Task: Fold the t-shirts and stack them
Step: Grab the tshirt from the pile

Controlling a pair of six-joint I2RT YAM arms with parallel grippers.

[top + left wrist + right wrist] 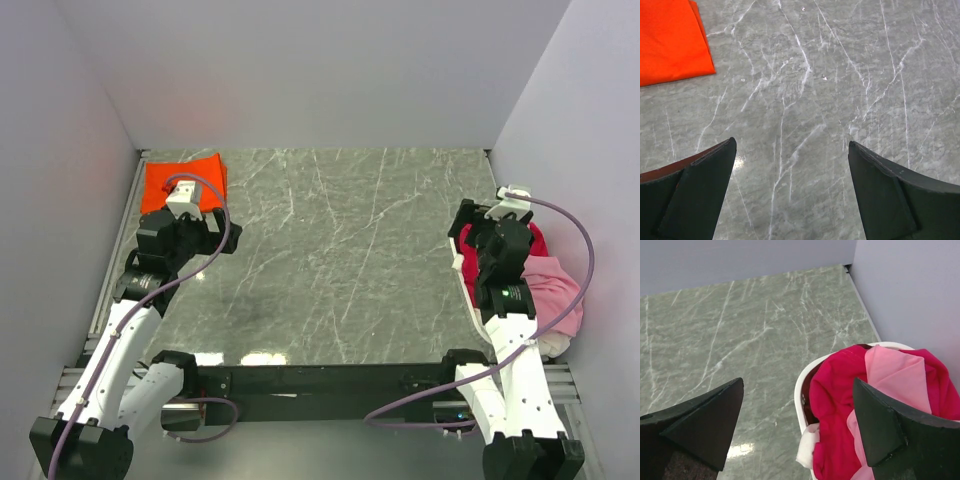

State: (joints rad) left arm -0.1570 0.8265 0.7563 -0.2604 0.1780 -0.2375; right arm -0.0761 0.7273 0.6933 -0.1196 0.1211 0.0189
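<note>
White walls [320, 70] enclose a grey-green marbled tabletop [340, 260] on three sides.

Item 1: a bright orange-red t-shirt [667, 40], folded square, lies flat in the tabletop's far-left corner.

Item 2: a white basket [892, 345] stands at the tabletop's right edge, close to the side wall. It holds a crumpled crimson t-shirt [835, 400] with a light pink t-shirt [895, 375] lying over it. A cream-white cloth [807, 445] hangs at the basket's near rim; whether it is a t-shirt cannot be told.

Item 3: the left hand [790, 145] is over bare tabletop near that far-left corner, fingers wide apart and holding nothing; the orange-red t-shirt is clear of it.

Item 4: the right hand [797, 382] is above the tabletop's right edge, over the basket, fingers wide apart and holding nothing.
</note>
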